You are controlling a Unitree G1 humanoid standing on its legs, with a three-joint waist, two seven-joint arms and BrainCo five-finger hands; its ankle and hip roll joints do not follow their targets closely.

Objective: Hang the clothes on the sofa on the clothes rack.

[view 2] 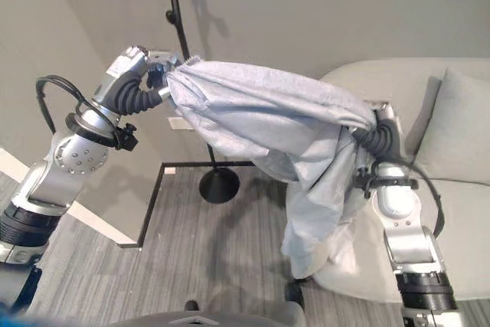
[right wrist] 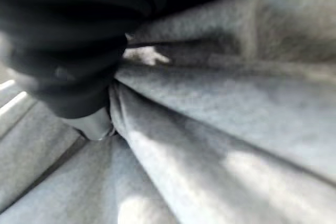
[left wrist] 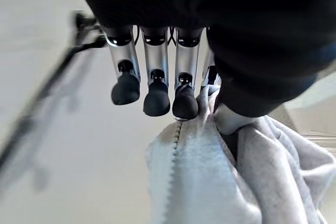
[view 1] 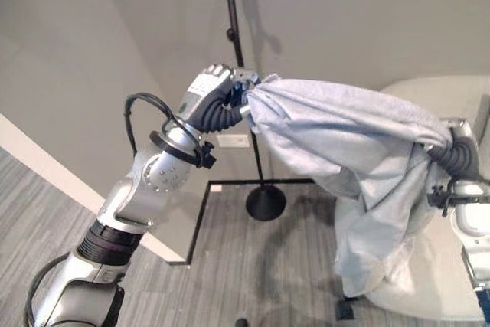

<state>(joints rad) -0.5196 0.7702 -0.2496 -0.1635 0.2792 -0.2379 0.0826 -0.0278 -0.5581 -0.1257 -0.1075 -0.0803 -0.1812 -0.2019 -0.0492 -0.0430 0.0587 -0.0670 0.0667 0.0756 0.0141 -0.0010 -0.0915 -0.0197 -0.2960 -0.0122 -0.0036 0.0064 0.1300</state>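
Observation:
A pale grey-blue garment (view 1: 337, 132) is stretched in the air between my two hands. My left hand (view 1: 217, 84) is raised beside the black pole of the clothes rack (view 1: 232, 17) and is shut on one end of the garment (left wrist: 210, 182), which is pinched between thumb and fingers (left wrist: 156, 95). My right hand (view 2: 381, 119) is in front of the sofa (view 2: 459, 189), mostly covered by cloth. The folds (right wrist: 210, 129) gather into its grip. The rest of the garment hangs down towards the sofa's front. The rack's round base (view 1: 266, 203) stands on the floor behind the cloth.
A cushion (view 2: 453, 124) leans on the beige sofa's back. A black floor frame (view 1: 200, 220) runs left of the rack's base, with a low white ledge (view 1: 46, 166) further left. A grey wall stands close behind the rack, and grey carpet (view 1: 253, 273) lies below.

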